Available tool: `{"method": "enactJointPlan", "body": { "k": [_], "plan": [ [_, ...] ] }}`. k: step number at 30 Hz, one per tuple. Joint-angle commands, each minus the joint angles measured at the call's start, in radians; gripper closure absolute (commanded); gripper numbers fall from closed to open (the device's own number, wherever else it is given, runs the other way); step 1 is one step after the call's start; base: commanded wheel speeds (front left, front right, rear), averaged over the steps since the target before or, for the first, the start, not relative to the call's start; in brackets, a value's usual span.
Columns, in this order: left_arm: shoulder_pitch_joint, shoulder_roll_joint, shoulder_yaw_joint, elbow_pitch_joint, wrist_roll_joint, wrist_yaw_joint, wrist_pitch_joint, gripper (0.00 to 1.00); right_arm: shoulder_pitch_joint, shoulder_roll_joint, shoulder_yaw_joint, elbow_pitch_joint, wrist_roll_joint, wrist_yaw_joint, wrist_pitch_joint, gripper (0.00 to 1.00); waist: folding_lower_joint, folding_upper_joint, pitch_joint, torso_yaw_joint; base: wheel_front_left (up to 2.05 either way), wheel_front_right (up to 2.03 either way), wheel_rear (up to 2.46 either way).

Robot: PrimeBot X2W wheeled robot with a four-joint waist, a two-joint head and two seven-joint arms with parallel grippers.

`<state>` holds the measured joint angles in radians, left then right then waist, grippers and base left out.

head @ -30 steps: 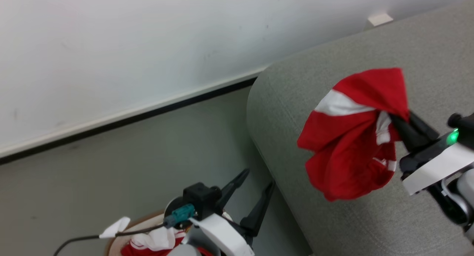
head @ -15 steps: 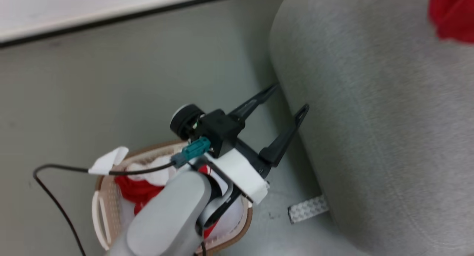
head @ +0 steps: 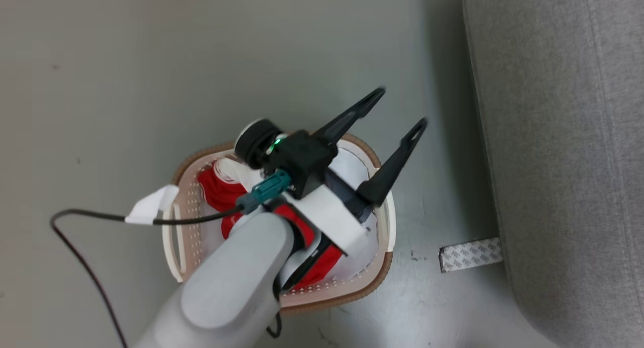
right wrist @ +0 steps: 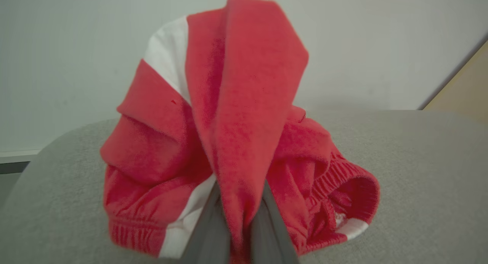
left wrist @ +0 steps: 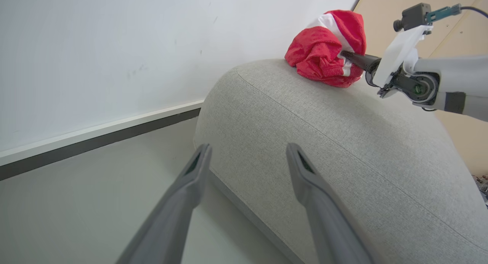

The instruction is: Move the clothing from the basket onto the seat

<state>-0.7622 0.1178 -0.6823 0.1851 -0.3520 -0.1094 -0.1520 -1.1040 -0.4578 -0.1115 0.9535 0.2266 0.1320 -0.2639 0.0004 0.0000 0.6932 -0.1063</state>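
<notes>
Just left of the seat [head: 553,137], the basket [head: 376,279] stands on the floor with red-and-white cloth [head: 216,192] inside. Above the basket, the left gripper [head: 400,108] hangs empty, its fingers spread wide. At the seat's rounded top, the right gripper [left wrist: 349,56] pinches the bunched clothing [left wrist: 324,50].

Left gripper [head: 401,107] spread wide, right gripper [left wrist: 349,55] pinched tight.
The left gripper's two dark fingers [head: 352,113] stand well apart, pointing up and right in the head view, on a pale grey forearm [head: 231,282] rising from the bottom edge. The right arm [left wrist: 457,81] reaches in level in the left wrist view, its fingers closed on the clothing [left wrist: 324,50].
</notes>
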Motion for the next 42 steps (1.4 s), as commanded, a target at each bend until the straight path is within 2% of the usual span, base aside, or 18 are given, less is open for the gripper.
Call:
{"method": "enactJointPlan", "body": {
  "k": [1, 2, 5, 8, 12, 15, 22, 27, 34, 42],
  "plan": [
    [0.022, 0.012, 0.000, 0.013, -0.009, -0.001, -0.011, 0.00, 0.020, 0.006, -0.025, 0.019, -0.019, -0.002, 0.000, 0.00, -0.0004, 0.0000, -0.037, -0.004, 0.00, 0.00, 0.00],
    [0.022, 0.012, 0.000, 0.013, -0.009, -0.001, -0.011, 0.00, 0.020, 0.006, -0.025, 0.019, -0.019, -0.002, 0.000, 0.00, -0.0004, 0.0000, -0.037, -0.004, 0.00, 0.00, 0.00],
    [0.038, 0.030, 0.008, 0.028, -0.015, 0.002, -0.025, 0.00, 0.053, 0.060, -0.075, -0.016, -0.018, -0.002, 0.000, 0.00, -0.0004, 0.0000, -0.082, -0.012, 0.00, 0.00, 0.00],
    [0.067, 0.052, 0.019, 0.048, -0.023, 0.009, -0.037, 0.00, 0.120, 0.089, -0.067, -0.068, -0.034, -0.002, 0.000, 0.00, -0.0004, 0.0000, -0.140, -0.023, 0.00, 0.00, 0.00],
    [0.104, 0.081, 0.046, 0.059, -0.040, 0.025, -0.052, 0.00, 0.220, 0.129, -0.058, -0.178, -0.009, -0.002, 0.000, 0.00, -0.0004, 0.0000, -0.220, -0.033, 0.00, 0.00, 0.00],
    [0.151, 0.081, 0.078, 0.064, -0.066, 0.054, -0.076, 0.00, 0.336, 0.148, -0.044, -0.282, 0.003, -0.002, 0.000, 0.00, -0.0004, 0.0000, -0.291, -0.028, 0.00, 0.00, 0.00],
    [0.276, 0.091, 0.138, 0.079, -0.096, 0.108, -0.106, 0.00, 0.578, 0.200, -0.008, -0.511, -0.011, -0.003, 0.000, 0.00, -0.0004, 0.0000, -0.449, 0.021, 0.00, 0.00, 0.00],
    [0.381, 0.109, 0.199, 0.091, -0.097, 0.148, -0.112, 0.00, 0.697, 0.239, -0.008, -0.627, -0.037, -0.003, 0.000, 0.00, -0.0004, 0.0000, -0.537, 0.077, 0.00, 0.00, 0.00],
    [0.533, 0.109, 0.313, 0.079, -0.068, 0.180, -0.112, 0.00, 0.845, 0.308, 0.010, -0.711, -0.078, -0.003, 0.000, 0.00, -0.0004, 0.0000, -0.634, 0.150, 0.00, 0.00, 0.00],
    [0.675, 0.075, 0.426, 0.072, -0.014, 0.157, -0.113, 0.00, 1.013, 0.378, 0.034, -0.727, -0.132, -0.003, 0.000, 0.00, -0.0004, 0.0000, -0.696, 0.192, 0.00, 0.00, 0.00]
  ]
}}
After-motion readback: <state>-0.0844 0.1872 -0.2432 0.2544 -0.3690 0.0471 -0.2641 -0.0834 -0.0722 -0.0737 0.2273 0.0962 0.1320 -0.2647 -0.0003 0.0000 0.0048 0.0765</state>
